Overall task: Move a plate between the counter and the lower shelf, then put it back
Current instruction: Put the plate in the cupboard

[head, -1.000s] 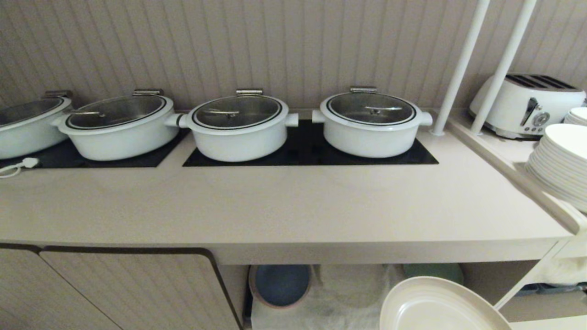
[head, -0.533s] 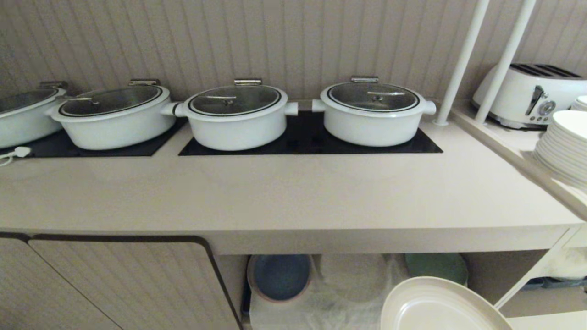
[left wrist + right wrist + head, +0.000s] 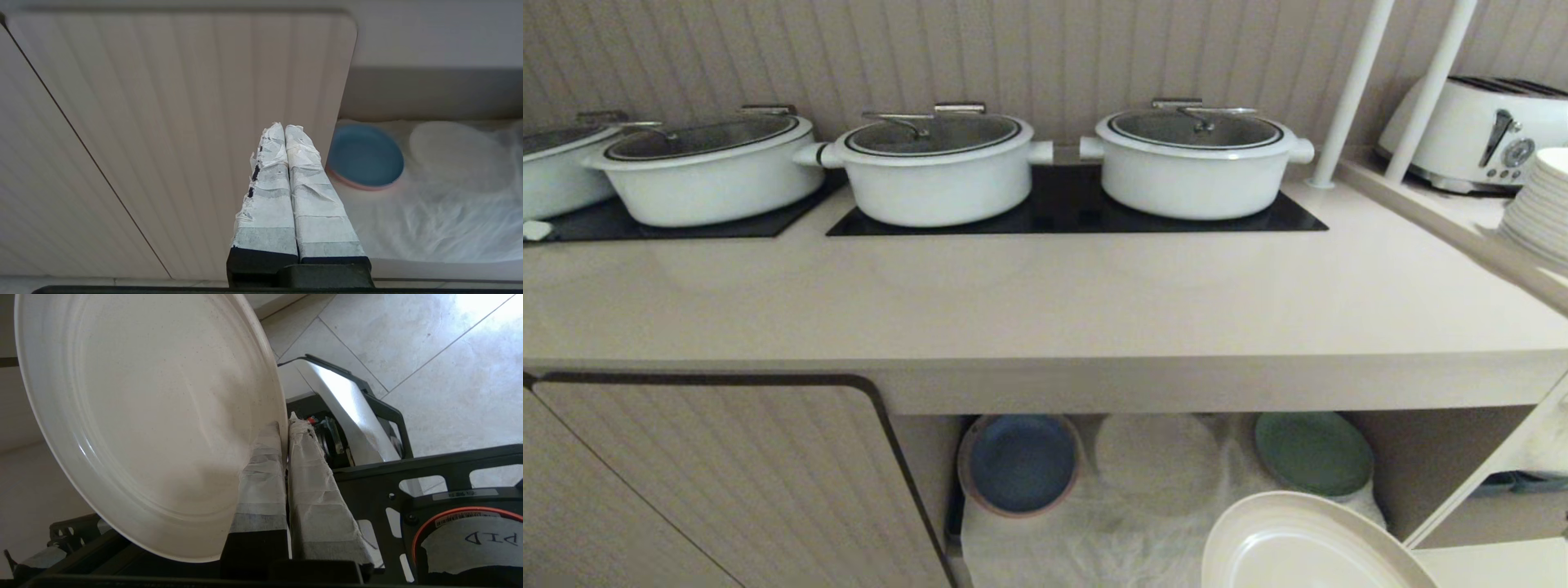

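Beige kitchen table (image 3: 1045, 310) carries four white pots (image 3: 935, 167) on black hobs. Beneath it, the lower shelf (image 3: 1143, 523) holds a blue plate (image 3: 1021, 464) and a green plate (image 3: 1313, 453) on white cloth. Right gripper (image 3: 284, 425) clamps the cream plate (image 3: 147, 416) by its rim, in front of the shelf. Left gripper (image 3: 284, 127), fingers together, hangs beside the cabinet door (image 3: 184, 122).
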